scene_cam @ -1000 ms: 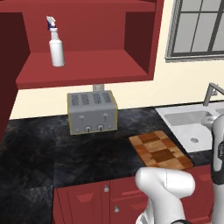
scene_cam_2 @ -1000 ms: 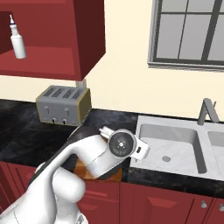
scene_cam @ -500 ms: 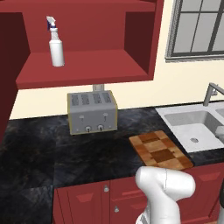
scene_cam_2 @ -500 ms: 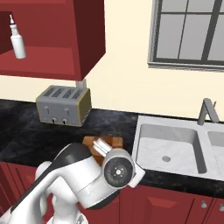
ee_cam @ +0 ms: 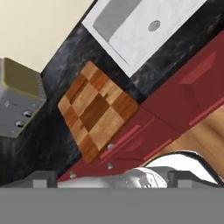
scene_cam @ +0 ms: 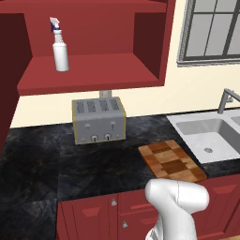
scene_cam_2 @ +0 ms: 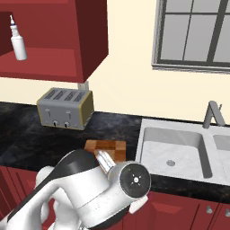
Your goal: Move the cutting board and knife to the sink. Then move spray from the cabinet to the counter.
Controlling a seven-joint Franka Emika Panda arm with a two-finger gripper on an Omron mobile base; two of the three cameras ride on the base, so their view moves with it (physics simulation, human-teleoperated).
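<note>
The checkered wooden cutting board (scene_cam: pixel 171 160) (scene_cam_2: pixel 108 147) (ee_cam: pixel 96 111) lies flat at the counter's (scene_cam: pixel 47 159) front edge, just left of the white sink (scene_cam: pixel 211 138) (scene_cam_2: pixel 175 148) (ee_cam: pixel 131 26). No knife is in view. The white spray (scene_cam: pixel 60 47) (scene_cam_2: pixel 18 38) stands upright on the shelf of the open red cabinet (scene_cam: pixel 93 70). In the hand view my gripper (ee_cam: pixel 113 177) is open, its fingertips (ee_cam: pixel 43 177) far apart with nothing between them. It hangs in front of the base cabinets, well short of the board. My arm hides the board's near part in the right base view.
A grey toaster (scene_cam: pixel 98 119) (scene_cam_2: pixel 65 108) (ee_cam: pixel 17 100) stands at the back of the counter, left of the board. A grey faucet (scene_cam: pixel 227 98) (scene_cam_2: pixel 211 114) rises behind the sink. Red base cabinet fronts (ee_cam: pixel 175 96) run below the counter edge.
The arm has folded down and back toward the base: its forearm has left the right edge of the left base view, and its elbow has sunk lower in the right base view. Nothing on the counter moved.
</note>
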